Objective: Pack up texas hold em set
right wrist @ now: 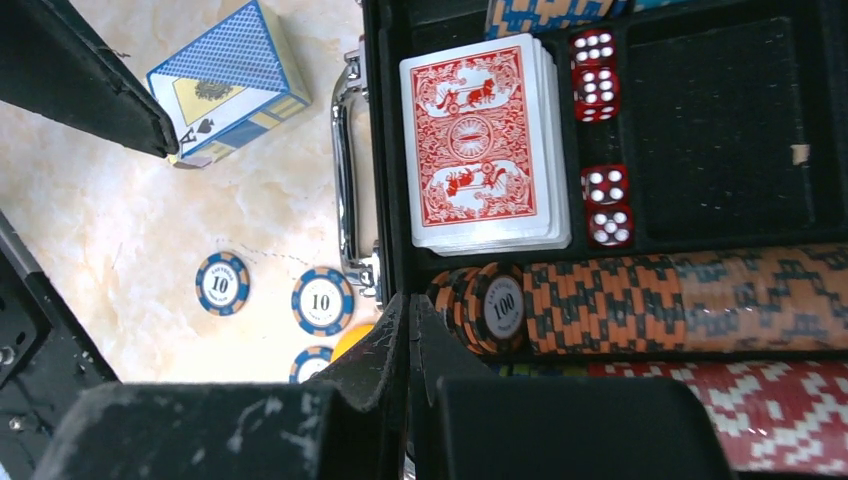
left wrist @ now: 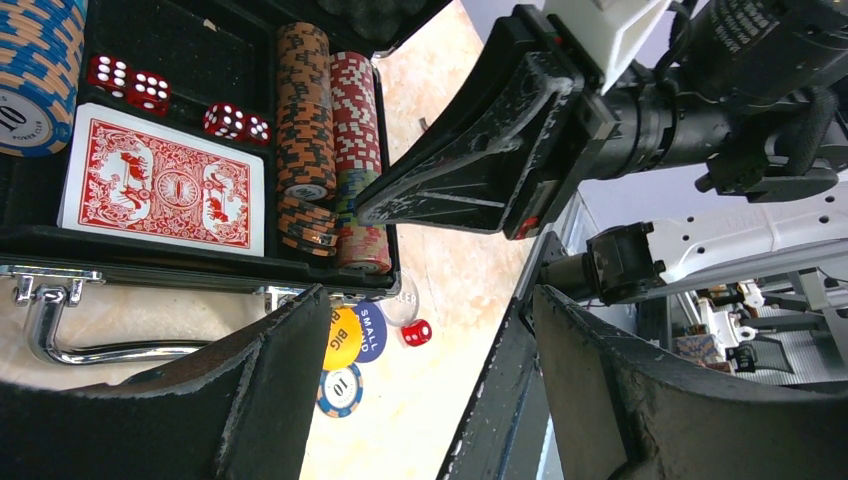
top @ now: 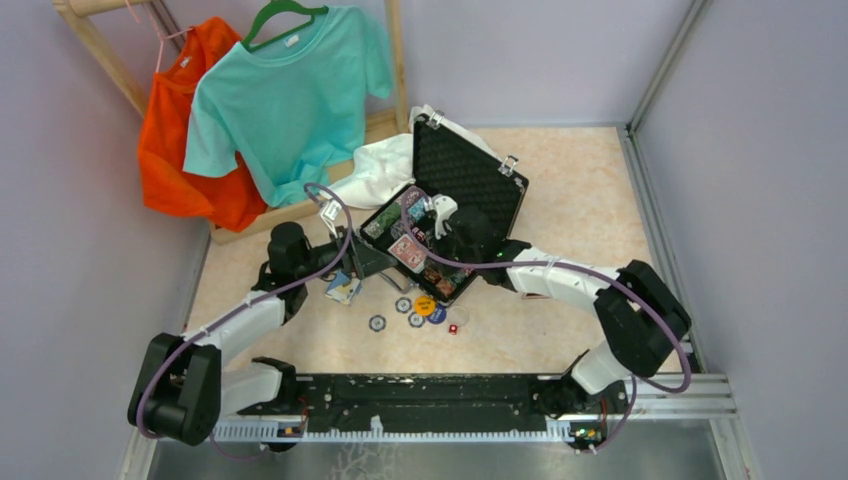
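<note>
Black foam lines the open case, which sits mid-table with its lid propped up against the white cloth. In its tray the red deck lies face down, with four dice in the slot beside it. Next to them runs a row of orange chips, then a row of red-and-white chips. A stack of blue chips fills the far end.

My right claw is pressed together with nothing in it, its tip just beside the "100" chip that ends the orange row. My left claw is spread wide and holds nothing, hanging at the case's front wall near the metal handle.

On the table in front of the case lie the blue deck, a few loose chips, a yellow button overlapping a blue button, and one red die just beside them.

Behind the cloth, a teal shirt and an orange shirt hang on a wooden rack.
</note>
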You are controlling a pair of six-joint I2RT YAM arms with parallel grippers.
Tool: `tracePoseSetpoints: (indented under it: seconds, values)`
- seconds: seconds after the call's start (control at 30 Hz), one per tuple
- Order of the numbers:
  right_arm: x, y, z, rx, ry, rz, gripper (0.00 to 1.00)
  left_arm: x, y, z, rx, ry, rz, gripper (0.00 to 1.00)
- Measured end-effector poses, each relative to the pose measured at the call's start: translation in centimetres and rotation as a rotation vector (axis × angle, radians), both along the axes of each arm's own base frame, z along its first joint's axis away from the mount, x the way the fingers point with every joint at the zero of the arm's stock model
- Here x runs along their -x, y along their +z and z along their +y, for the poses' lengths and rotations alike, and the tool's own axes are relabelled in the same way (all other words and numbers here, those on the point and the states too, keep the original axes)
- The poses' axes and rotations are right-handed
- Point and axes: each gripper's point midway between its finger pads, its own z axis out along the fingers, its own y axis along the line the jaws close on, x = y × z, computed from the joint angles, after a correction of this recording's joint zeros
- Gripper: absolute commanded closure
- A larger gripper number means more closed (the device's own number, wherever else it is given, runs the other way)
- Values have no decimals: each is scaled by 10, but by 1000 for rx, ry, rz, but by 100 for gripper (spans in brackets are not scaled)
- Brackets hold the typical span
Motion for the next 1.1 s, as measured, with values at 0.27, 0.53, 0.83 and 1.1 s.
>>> tracePoseSetpoints:
  seconds: [0.27,0.53,0.83,1.1]
  values:
    - [0,-21,7,-13,-5,57,100,0,0,1,-5,3,-2,20]
    - [-16,-36,-9,2,-69,87,100,0,0,1,-5,3,-2,20]
    - [-17,-40,-10,9,-75,92,100,0,0,1,-5,3,-2,20]
    - [-11,-18,-8,-9,-61,44,100,-1,-2,2,-15,16,2,19]
